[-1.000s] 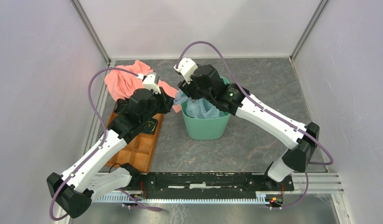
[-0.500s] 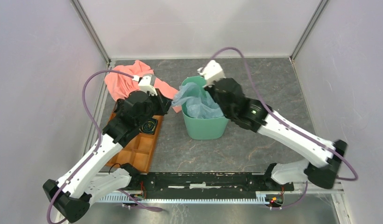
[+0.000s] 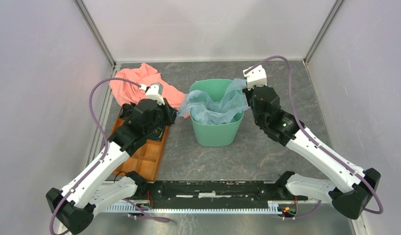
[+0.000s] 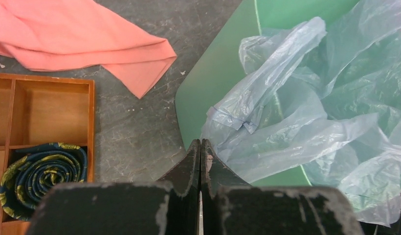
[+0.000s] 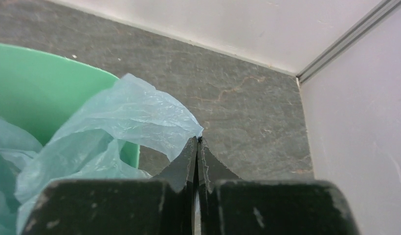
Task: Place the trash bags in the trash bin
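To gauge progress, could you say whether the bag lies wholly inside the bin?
No, the blue bag spills over the rim of the green bin on both sides.

- Pale blue trash bag [image 3: 213,108] spreads over the mint-green trash bin [image 3: 215,134], stretched between left gripper [image 3: 176,115] and right gripper [image 3: 246,90].
- Salmon cloth [image 3: 135,85] lies far left.

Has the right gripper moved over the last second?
Yes: the right gripper crossed from the trash bin's left side to its right rim, shut on the trash bag.

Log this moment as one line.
left gripper: shut on pale blue plastic bag | right gripper: shut on same bag | bag: partly inside mint-green plastic bin, draped over rim
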You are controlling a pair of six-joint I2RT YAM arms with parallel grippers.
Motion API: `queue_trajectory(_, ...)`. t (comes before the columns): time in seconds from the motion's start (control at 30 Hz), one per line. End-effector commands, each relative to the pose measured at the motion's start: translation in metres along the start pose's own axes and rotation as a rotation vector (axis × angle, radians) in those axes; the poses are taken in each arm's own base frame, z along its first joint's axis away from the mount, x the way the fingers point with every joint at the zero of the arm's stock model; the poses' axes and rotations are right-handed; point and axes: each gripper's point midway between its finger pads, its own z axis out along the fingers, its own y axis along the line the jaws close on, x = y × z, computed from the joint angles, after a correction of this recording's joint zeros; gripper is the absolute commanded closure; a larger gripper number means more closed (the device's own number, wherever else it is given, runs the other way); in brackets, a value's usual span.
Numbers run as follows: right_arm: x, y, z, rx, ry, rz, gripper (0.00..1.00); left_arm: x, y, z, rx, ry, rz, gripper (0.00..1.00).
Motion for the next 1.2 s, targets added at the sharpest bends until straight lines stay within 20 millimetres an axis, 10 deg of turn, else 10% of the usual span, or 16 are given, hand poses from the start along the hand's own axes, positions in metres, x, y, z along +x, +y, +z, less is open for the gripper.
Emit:
queue_trajectory(0.0,-0.012,-0.019,-0.003,0.076,-0.015,-0.051,0.97,-0.019,-0.007,-0.007,0.011,-0.033,-0.004,0.98)
queue_trajectory(0.17,-0.040,-0.026,0.016,0.084,-0.089,-0.007,1.00,-0.013,-0.002,-0.011,0.001,-0.029,-0.019,0.98)
queue_trajectory(0.33,-0.054,0.023,0.048,-0.180,-0.096,0.174,1.00,0.001,-0.018,-0.007,0.095,0.005,-0.112,0.98)
queue_trajectory(0.53,-0.094,0.034,0.068,-0.281,-0.092,0.133,1.00,0.018,-0.032,-0.014,0.199,0.052,-0.170,0.98)
queue_trajectory(0.9,-0.088,0.019,0.093,-0.177,-0.063,0.033,1.00,0.028,-0.027,-0.025,0.231,0.055,-0.055,0.98)
queue_trajectory(1.17,-0.052,0.017,0.048,-0.156,0.228,0.021,0.36,0.030,-0.040,-0.030,0.318,0.086,0.035,0.98)
